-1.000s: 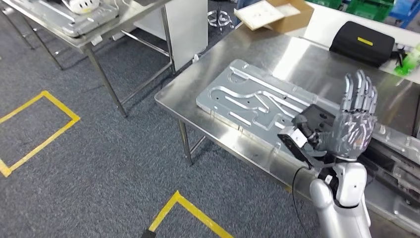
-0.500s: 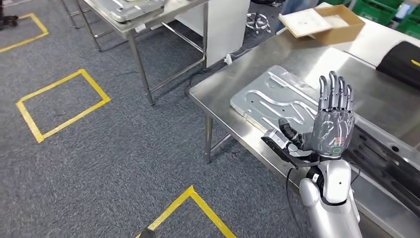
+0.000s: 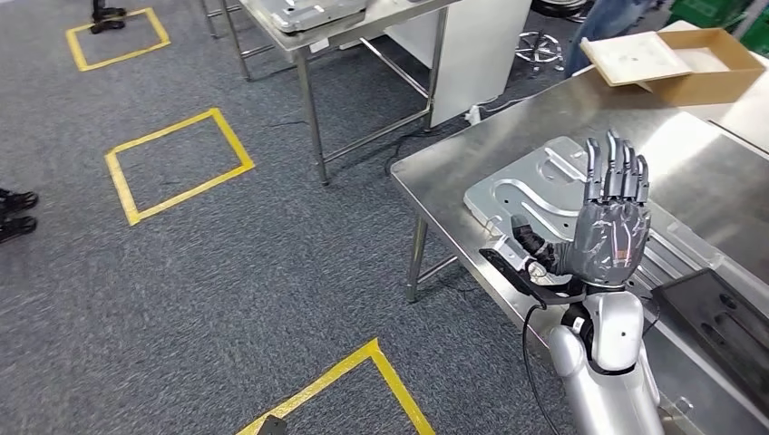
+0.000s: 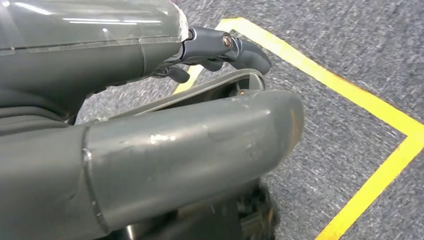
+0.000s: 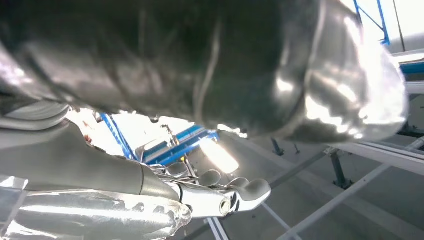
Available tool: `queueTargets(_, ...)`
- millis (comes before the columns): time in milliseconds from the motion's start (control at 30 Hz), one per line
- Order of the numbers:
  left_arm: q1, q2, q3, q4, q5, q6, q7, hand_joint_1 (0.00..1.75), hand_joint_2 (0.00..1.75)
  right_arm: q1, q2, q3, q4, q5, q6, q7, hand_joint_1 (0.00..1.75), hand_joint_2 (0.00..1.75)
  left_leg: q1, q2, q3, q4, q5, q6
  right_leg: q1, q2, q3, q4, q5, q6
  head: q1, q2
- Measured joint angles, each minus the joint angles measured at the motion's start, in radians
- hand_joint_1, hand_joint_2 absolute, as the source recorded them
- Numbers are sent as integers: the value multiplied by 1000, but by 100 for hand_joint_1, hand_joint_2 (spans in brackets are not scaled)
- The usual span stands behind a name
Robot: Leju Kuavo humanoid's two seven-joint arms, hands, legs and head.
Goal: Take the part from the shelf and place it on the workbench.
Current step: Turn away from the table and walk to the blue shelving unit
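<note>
Rising from the lower right of the head view, the silver right arm holds the right hand (image 3: 609, 237) upright with fingers (image 3: 617, 172) straight and spread and the thumb out to the left; it grips nothing and stands in front of the part (image 3: 530, 186), a grooved metal plate lying flat on the steel workbench (image 3: 453, 159) at centre right. The hand hides the plate's middle, and a dark tray (image 3: 716, 317) at the lower right is cut off by the frame edge. An open cardboard box (image 3: 689, 63) sits at the upper right; a second steel table (image 3: 363, 27) at top centre is cropped, and yellow floor markings (image 3: 177, 163) lie on the grey carpet at left. Left wrist view: the left hand (image 4: 150, 145) looms blurred, thumb and curved dark fingers apart over carpet and yellow tape, nothing held. Right wrist view: the right hand's fingers (image 5: 235, 192) extend free at lower centre; glare and blur obscure the surroundings.
</note>
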Motion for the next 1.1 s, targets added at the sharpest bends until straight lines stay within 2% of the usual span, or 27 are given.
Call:
queueTargets(67,-2,0,0,0,0,0,0,0,0,0,0,1,0,0,-1,1,0,0,1,50,-51,109,-58,-7,4,-27,3,-3,-1,-11,-2,0)
queueTargets(100,-3,0,0,0,0,0,0,0,0,0,0,1,0,0,-1,1,0,0,3,59,-81,171,-83,-9,7,-42,4,-3,-2,-14,-2,0)
queueTargets(133,-2,0,0,0,0,0,0,0,0,0,-1,1,0,1,-1,1,0,0,5,64,-101,212,-93,-11,8,-56,4,-2,-3,-15,-2,0)
queueTargets(167,-1,0,0,0,0,0,0,0,0,1,-1,1,0,1,-1,2,0,0,6,67,-104,219,-86,-12,9,-69,4,-2,-4,-15,-2,0)
queueTargets(200,0,0,0,0,0,0,0,0,0,1,-1,1,0,1,-1,2,0,0,6,72,-88,189,-63,-11,10,-81,5,-1,-6,-14,-2,0)
queueTargets(233,0,0,0,0,1,0,0,0,0,1,-1,1,0,1,-1,2,0,0,6,83,-55,128,-30,-9,10,-93,7,0,-8,-12,-2,0)
queueTargets(267,0,1,0,0,2,0,0,0,0,1,-1,1,0,1,-1,2,0,0,3,103,-19,60,-7,-5,11,-104,10,0,-10,-9,-2,0)
queueTargets(333,-2,0,0,0,3,0,0,0,0,1,-1,1,-1,2,-1,4,0,0,-5,129,27,-28,17,6,17,-121,13,2,-15,-1,-1,0)
queueTargets(367,-2,0,0,0,3,0,0,0,0,1,-1,1,-2,2,-1,5,0,0,-9,131,31,-40,15,11,19,-130,14,2,-16,4,-1,0)
queueTargets(433,1,0,0,0,3,0,0,0,0,1,0,2,-2,2,-1,6,0,0,-8,110,32,-47,20,23,18,-142,19,0,-19,14,-1,0)
queueTargets(467,1,0,0,0,3,1,0,0,0,1,1,2,-3,2,-1,6,0,0,-7,101,35,-53,24,29,16,-133,20,6,-26,19,-1,0)
queueTargets(500,1,0,0,0,3,1,0,0,0,1,1,2,-3,2,-1,6,0,0,-4,92,38,-59,28,36,13,-112,12,29,-44,24,-1,0)
queueTargets(567,-2,-1,0,0,2,1,0,0,0,4,1,2,-4,2,-2,7,0,0,-2,74,40,-64,33,44,9,-59,-34,131,-102,30,0,0)
queueTargets(600,-2,-1,0,0,2,1,0,0,0,7,1,2,-4,2,-2,7,0,0,-2,63,39,-64,34,46,8,-45,-67,197,-130,32,0,0)
queueTargets(633,-2,-2,0,0,2,1,0,0,0,11,1,2,-4,2,-2,8,0,0,-2,52,38,-63,34,47,8,-38,-94,247,-144,33,0,0)
queueTargets(667,-1,-2,0,0,2,1,0,0,0,15,1,2,-4,2,-2,8,0,0,-3,40,38,-62,35,47,8,-36,-108,268,-140,34,-1,0)
queueTargets(700,0,-2,0,0,2,1,0,0,0,17,1,2,-4,2,-2,8,0,0,-3,27,38,-60,34,46,8,-34,-102,249,-116,34,0,0)
queueTargets(733,0,-2,0,0,2,1,0,0,0,17,1,2,-4,2,-2,9,0,0,-3,15,38,-57,34,45,7,-26,-80,198,-79,33,0,0)
queueTargets(800,-1,-4,0,0,3,1,0,0,0,18,1,2,-4,2,-2,9,0,0,-2,-9,33,-49,32,40,1,23,-25,70,-21,28,0,0)
queueTargets(867,-3,-5,1,0,3,1,0,0,0,19,1,2,-5,3,-3,9,0,0,-1,-30,24,-45,33,29,0,59,-1,10,-9,24,0,0)
queueTargets(933,-1,-4,1,0,3,2,0,0,0,20,2,3,-5,3,-4,9,0,0,2,-53,17,-47,38,15,1,42,3,3,-8,18,0,0)
queueTargets(967,1,-4,1,0,3,2,0,0,0,19,3,3,-5,3,-4,9,0,0,1,-48,14,-43,35,10,-1,29,7,-2,-6,12,-1,0)
queueTargets(1033,1,-4,1,0,3,3,0,0,0,18,5,5,-5,3,-5,9,0,0,-2,-2,-12,11,0,2,-4,-1,14,-12,-1,1,-3,0)
queueTargets(1067,1,-4,2,0,3,3,0,0,0,18,6,5,-5,3,-5,9,0,0,-1,30,-37,66,-31,-1,-2,-17,16,-13,-2,-3,-4,0)
queueTargets(1100,0,-4,2,0,4,3,0,0,0,19,6,6,-5,3,-5,9,0,0,1,50,-68,131,-63,-4,0,-32,16,-13,-3,-6,-5,0)
